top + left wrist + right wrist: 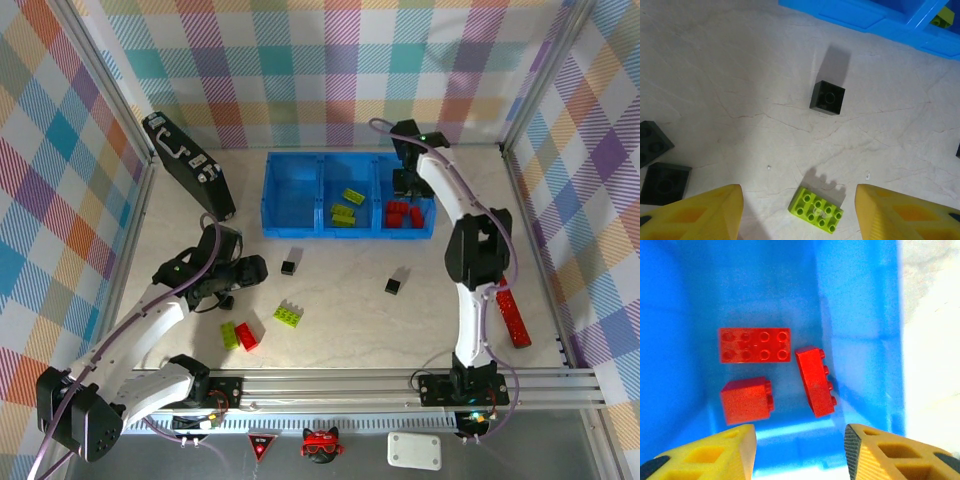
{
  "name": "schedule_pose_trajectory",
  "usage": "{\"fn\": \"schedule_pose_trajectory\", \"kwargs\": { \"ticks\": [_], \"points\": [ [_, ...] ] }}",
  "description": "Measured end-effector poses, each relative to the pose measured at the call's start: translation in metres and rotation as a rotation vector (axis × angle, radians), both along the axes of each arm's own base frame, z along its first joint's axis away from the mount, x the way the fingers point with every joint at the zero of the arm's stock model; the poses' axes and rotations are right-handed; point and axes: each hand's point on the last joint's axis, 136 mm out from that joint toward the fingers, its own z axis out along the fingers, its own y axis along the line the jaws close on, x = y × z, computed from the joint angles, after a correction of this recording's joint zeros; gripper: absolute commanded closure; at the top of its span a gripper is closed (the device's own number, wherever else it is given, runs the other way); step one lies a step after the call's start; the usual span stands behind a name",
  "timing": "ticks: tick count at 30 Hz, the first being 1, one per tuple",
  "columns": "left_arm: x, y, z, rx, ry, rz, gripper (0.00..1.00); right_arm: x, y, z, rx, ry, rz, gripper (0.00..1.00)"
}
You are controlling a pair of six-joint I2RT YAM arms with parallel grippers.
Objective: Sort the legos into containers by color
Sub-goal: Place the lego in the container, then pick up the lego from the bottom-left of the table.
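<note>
Three red legos (755,345) lie in the right end of the tray (300,195), under the open, empty right pincer (800,447). The left pincer (797,195), also open, hovers over a green lego (816,210) on the table (715,75); next, probably, descend and close.

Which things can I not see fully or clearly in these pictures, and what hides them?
Top view: the right gripper covers part of the tray's right end.
Left wrist view: the left edge cuts two black pieces; bricks or not, unclear.
Left wrist view: the containers' wall cuts a lime lego.
</note>
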Motion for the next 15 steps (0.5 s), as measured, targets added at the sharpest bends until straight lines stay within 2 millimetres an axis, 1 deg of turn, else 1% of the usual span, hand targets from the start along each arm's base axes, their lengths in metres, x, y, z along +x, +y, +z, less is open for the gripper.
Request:
{"fn": "schedule_pose_trajectory", "kwargs": {
  "ticks": [3,4,6,9,12,15],
  "points": [
    [-0.002,0.005,-0.001,0.022,0.009,0.011,0.39,-0.017,0.004,0.027,0.067,-0.044,0.011,0.48],
    [-0.003,0.006,-0.002,0.031,0.014,0.015,0.39,-0.023,0.005,0.032,0.085,-0.051,0.013,0.48],
    [-0.006,0.011,-0.005,0.053,0.028,0.024,0.39,-0.039,0.007,0.034,0.121,-0.047,0.018,0.48],
    [-0.009,0.016,-0.008,0.076,0.043,0.036,0.39,-0.06,0.009,0.023,0.156,-0.011,0.021,0.48],
    [-0.012,0.021,-0.009,0.09,0.044,0.051,0.39,-0.078,0.011,0.004,0.185,0.037,0.025,0.48],
    [-0.018,0.028,-0.011,0.111,0.047,0.064,0.39,-0.093,0.014,-0.01,0.211,0.073,0.032,0.48]
  ]
}}
